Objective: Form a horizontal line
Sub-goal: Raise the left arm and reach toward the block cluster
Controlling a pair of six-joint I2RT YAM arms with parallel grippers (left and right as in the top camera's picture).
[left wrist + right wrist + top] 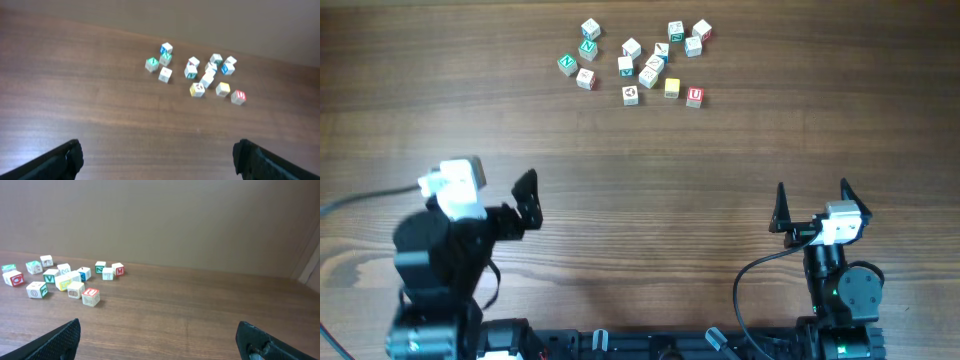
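White wooden letter cubes lay in a loose heap at the far side of the bench, near the middle, and no neat line of three white ones had been made yet. Along the near edge of the heap sat a picture cube with a brownish drawing on top, then a yellow cube, then a red U cube. These three looked a bit like a row, but the yellow cube was in the middle spot and sat a little higher than the other two. A green-marked cube sat just behind the picture cube, in among the others; I think it belonged in the row. So I judged the job as hardly begun: the yellow cube had to go and a white one had to fill the gap. The cubes were tiny, with small marks on their faces, and most marks were too small to read. The left tool had its fingers wide apart and held nothing. The right tool was also wide apart and held nothing. Both tools were at the near side, well apart from the cubes.
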